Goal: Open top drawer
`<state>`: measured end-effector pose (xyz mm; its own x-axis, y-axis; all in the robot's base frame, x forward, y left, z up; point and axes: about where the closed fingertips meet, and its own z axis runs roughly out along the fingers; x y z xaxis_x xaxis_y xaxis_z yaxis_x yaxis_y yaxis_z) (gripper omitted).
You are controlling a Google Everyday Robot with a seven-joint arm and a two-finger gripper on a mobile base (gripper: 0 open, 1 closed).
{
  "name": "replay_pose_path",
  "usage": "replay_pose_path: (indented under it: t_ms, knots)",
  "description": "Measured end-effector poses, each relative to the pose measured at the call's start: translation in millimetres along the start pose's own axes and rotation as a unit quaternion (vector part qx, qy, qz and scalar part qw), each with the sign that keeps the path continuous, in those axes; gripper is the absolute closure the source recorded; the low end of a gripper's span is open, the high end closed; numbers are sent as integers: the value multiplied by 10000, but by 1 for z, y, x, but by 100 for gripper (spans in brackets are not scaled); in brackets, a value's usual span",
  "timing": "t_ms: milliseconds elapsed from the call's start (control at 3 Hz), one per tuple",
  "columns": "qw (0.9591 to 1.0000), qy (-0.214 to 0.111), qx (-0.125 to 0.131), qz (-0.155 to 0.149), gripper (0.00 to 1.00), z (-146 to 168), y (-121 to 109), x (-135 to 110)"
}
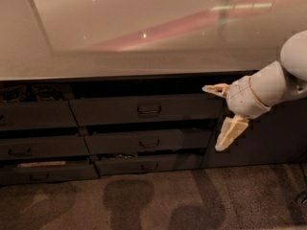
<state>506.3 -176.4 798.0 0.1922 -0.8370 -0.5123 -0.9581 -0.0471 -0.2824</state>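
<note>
The top drawer point(115, 110) is the wide dark grey front just under the countertop, with a small loop handle point(149, 110) at its centre. A dark gap runs above it and another below it. My gripper point(222, 115) is open, with pale fingers spread wide: one fingertip point(213, 88) at the drawer's top right corner, the other point(229, 134) lower, beside the second drawer. The gripper is at the drawer front's right end, well right of the handle and holding nothing.
A glossy pale countertop point(144, 37) overhangs the drawers. Two narrower drawer fronts point(144, 142) point(144, 166) sit below the top one. More drawers point(33, 116) stand at the left, and a dark cabinet panel point(268, 138) at the right. The carpet floor point(153, 200) is in front.
</note>
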Motion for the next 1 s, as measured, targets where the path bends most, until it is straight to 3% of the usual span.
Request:
replay_pose_path:
  t_ms: [333, 667, 1000]
  knots:
    - [9993, 337, -78, 114, 0, 10, -31, -8]
    - [9972, 695, -270, 53, 0, 44, -70, -49]
    - [9972, 694, -283, 47, 0, 45, -70, -51]
